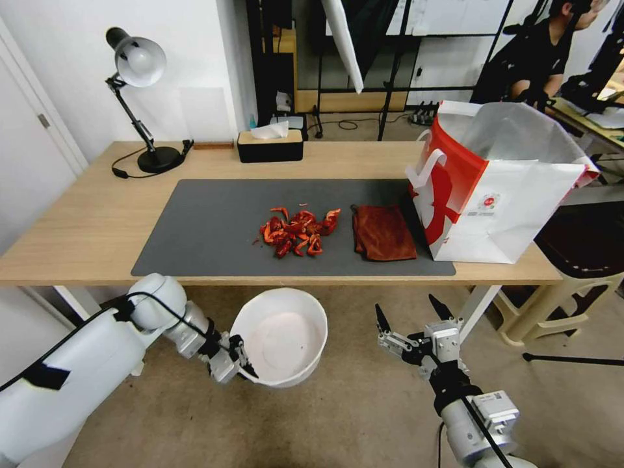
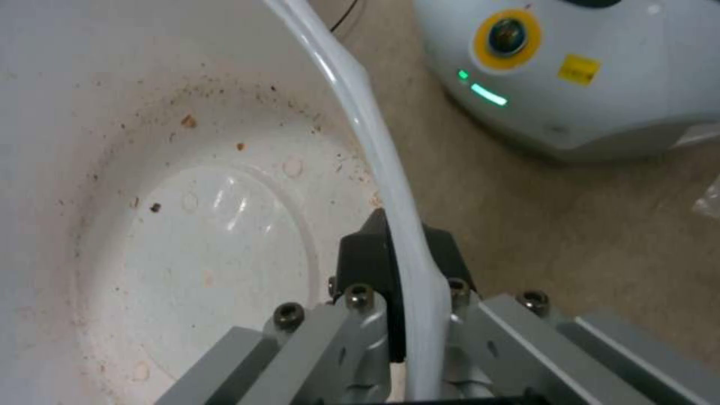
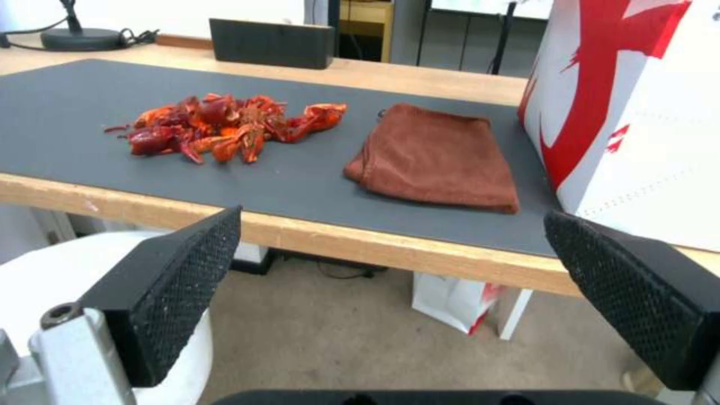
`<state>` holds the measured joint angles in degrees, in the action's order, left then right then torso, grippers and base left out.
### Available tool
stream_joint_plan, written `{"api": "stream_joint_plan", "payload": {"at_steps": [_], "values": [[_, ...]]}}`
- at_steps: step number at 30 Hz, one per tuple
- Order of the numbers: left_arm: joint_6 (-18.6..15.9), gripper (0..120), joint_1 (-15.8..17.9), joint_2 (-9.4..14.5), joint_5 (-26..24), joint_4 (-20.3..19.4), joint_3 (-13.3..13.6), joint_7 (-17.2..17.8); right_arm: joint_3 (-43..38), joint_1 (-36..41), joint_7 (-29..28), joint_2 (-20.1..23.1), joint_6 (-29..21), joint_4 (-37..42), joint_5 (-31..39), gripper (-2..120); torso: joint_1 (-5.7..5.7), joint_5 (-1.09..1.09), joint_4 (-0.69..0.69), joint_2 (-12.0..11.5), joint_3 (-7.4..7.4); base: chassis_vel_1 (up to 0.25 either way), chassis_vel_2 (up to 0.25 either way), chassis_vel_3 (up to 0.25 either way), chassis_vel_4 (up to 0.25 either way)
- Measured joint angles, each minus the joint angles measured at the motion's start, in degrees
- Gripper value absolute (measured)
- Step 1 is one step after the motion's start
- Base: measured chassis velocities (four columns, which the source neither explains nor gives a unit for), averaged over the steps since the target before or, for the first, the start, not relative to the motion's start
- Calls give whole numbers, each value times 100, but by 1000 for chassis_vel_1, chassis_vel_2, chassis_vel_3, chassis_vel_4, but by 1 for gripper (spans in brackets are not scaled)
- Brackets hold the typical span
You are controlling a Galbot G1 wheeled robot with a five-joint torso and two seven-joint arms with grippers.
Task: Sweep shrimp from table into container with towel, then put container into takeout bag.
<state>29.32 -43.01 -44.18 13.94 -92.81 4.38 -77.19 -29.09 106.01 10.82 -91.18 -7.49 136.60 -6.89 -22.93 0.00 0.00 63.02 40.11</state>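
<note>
Your left hand (image 1: 242, 365) is clamped on the rim of the container (image 1: 284, 338), one finger inside the wall and one outside, and it holds the white bowl below the near edge of the tabletop (image 1: 84, 221), over the floor and just left of centre. In the left wrist view the container (image 2: 188, 185) holds no shrimp, with reddish specks and stains on its bottom, and the black fingers (image 2: 364, 256) pinch the thin rim. Your right hand (image 1: 414, 313) is held in front of the tabletop edge, a little above table height, to the right of the container, its two black fingers spread wide apart with nothing between them. On the dark grey mat (image 1: 208, 227) the shrimp (image 1: 298, 232) lie in a loose red-orange heap near the middle, not yet swept. The towel (image 1: 383, 233) lies flat just to their right, apart from the heap. The takeout bag (image 1: 500, 188) stands upright and open at the right end of the tabletop, just beside the towel, its near corner on the mat.
</note>
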Motion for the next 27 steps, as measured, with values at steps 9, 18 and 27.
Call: {"api": "stream_joint_plan", "payload": {"at_steps": [9, 18, 27], "values": [[110, 0, 132, -29, 414, -19, 14, 263, 9, -132, -46, -30, -23, -195, 49, 100, 0, 0, 1, 0, 0, 0, 0, 0, 0], [135, 0, 163, -14, 540, -54, 54, 304, 57, -392, -115, -24, -76, -539, 185, 100, 0, 0, 1, 0, 0, 0, 0, 0, 0], [183, 0, 405, -37, 624, 22, 199, 340, 252, -1243, -345, 152, -143, -1006, 641, 100, 0, 0, 0, 0, 0, 0, 0, 0, 0]]}}
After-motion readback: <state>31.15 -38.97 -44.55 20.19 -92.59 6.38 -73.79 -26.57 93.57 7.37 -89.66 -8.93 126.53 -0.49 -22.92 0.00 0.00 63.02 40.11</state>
